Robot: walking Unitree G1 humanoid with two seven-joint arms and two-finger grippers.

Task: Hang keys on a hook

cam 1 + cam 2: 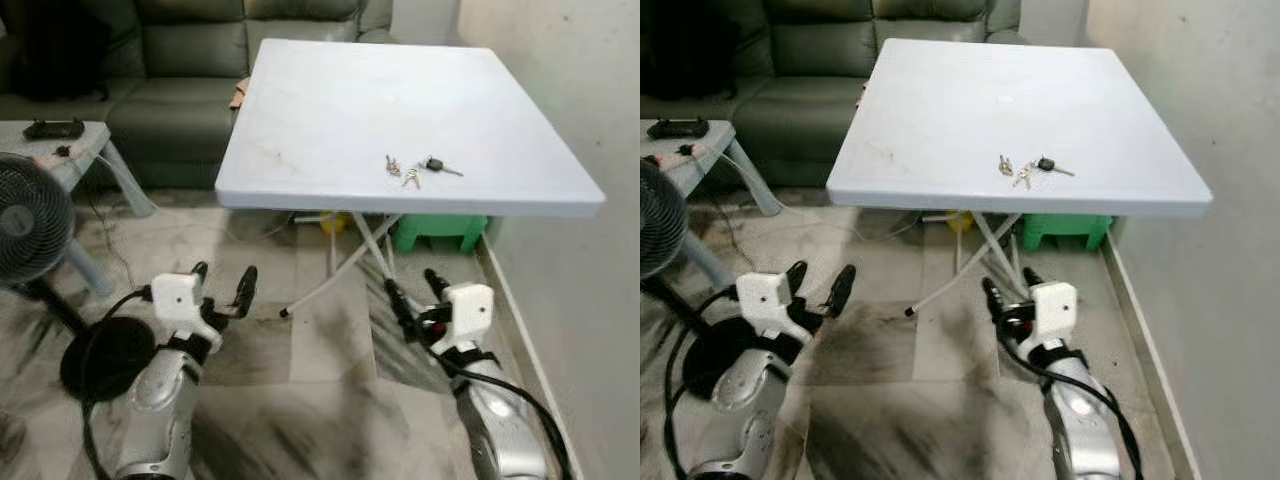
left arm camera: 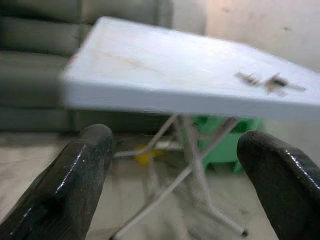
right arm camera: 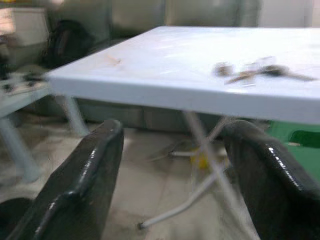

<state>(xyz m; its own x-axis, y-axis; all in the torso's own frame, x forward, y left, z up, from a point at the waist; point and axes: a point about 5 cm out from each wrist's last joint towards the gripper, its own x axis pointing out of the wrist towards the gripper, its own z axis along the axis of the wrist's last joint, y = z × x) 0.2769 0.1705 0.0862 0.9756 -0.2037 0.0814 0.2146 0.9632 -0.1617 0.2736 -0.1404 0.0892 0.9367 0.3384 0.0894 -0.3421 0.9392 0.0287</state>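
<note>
The keys (image 1: 412, 170) lie flat at centre right of the frame, near the tabletop (image 1: 330, 110) front edge. Light, loose, jangly metal; I'd pinch the black key head. Left gripper (image 1: 222, 281) and right gripper (image 1: 412, 285) are in front of the table, fingers spread, empty.

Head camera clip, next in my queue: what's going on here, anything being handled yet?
Nothing is held yet. The robot stands before a white folding table, where a bunch of keys lies near the front right edge. Both arms are in front of the table and slightly higher than its top: the left tool and the right tool are both open and empty, pointing toward the table. A dark sofa stands behind the table and a fan on the robot's left. I can't make out a hook.
</note>
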